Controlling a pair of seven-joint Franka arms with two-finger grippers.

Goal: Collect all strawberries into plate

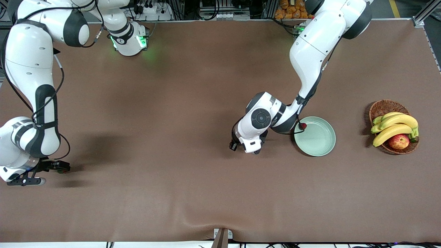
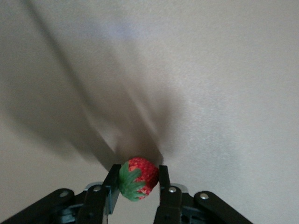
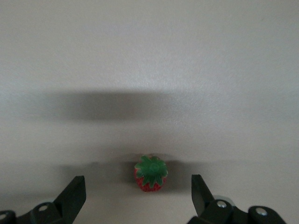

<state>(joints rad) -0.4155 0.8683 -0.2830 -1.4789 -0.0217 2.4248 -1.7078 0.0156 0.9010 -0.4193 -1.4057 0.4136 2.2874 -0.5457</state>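
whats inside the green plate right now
One strawberry lies in the plate at its rim, beside the left arm's wrist. The rest that shows is bare. The arm covers the rim's edge there, so anything under it can't be seen.
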